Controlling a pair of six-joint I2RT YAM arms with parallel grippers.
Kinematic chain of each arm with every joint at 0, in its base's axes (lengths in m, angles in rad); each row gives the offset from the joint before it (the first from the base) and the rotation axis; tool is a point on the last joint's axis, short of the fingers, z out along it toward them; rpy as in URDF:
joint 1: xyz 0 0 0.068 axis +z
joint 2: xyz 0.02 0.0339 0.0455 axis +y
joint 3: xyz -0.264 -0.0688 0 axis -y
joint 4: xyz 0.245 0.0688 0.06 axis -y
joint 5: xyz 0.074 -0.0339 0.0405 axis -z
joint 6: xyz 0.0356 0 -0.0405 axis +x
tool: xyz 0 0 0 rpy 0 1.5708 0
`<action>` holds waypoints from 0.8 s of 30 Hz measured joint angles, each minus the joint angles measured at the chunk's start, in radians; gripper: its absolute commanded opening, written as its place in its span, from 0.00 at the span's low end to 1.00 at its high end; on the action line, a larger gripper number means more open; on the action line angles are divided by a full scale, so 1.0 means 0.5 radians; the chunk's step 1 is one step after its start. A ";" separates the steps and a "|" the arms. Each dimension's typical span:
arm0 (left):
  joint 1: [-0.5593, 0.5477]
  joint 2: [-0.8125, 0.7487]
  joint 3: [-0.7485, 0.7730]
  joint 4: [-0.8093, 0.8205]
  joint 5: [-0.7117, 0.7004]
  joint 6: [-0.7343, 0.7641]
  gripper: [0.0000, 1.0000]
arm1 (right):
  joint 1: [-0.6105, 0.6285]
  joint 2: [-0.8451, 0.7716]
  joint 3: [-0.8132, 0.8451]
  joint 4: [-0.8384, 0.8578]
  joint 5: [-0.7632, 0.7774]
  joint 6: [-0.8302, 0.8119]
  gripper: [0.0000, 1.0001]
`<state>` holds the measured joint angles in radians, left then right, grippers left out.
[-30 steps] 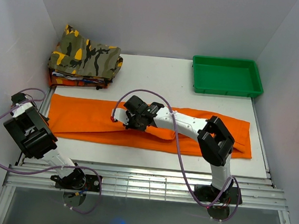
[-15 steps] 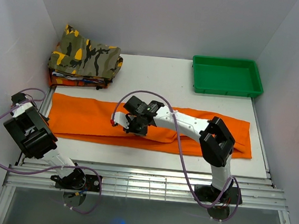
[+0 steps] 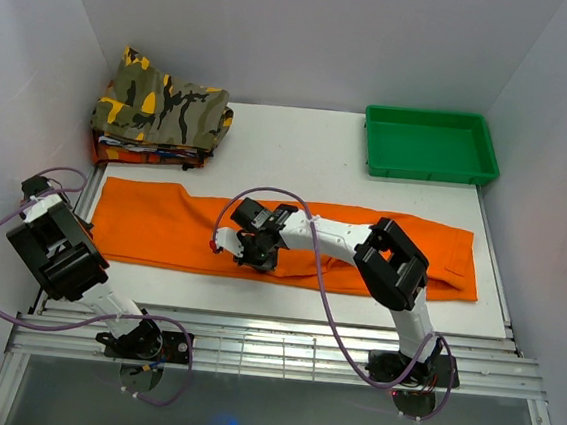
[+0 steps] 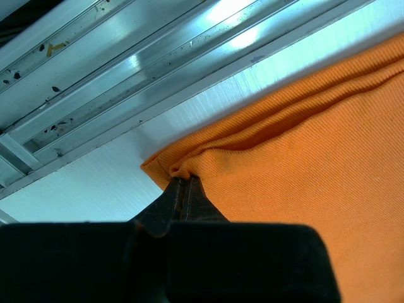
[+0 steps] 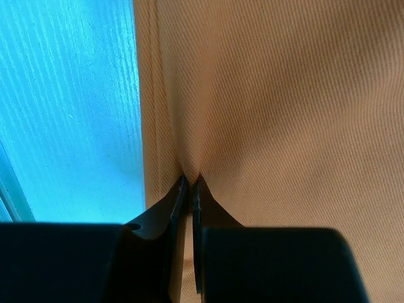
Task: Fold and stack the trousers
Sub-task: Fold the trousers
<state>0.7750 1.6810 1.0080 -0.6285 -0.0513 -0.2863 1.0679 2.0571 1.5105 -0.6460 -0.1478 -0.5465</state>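
Note:
The orange trousers (image 3: 162,226) lie stretched out left to right across the white table. My left gripper (image 3: 89,226) sits at their near left corner. In the left wrist view it (image 4: 183,182) is shut on a bunched corner of the orange fabric (image 4: 303,145). My right gripper (image 3: 249,257) reaches across to the middle of the trousers' near edge. In the right wrist view it (image 5: 191,178) is shut on a pinch of the fabric (image 5: 284,95) close to its edge.
A folded camouflage garment (image 3: 163,106) lies on a pile at the back left. A green tray (image 3: 431,144) stands at the back right. Metal rails (image 3: 300,350) run along the table's near edge. White walls close in on both sides.
My right gripper has moved toward the near edge, and the fabric under it has flattened. My left arm has not moved.

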 measured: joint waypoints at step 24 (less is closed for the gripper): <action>-0.052 -0.199 0.237 -0.321 0.087 0.129 0.00 | -0.015 0.058 0.090 -0.071 0.012 0.146 0.08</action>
<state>0.7490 1.5814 1.1263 -0.7891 -0.0078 -0.2218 1.0603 2.0861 1.5555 -0.6815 -0.1417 -0.4732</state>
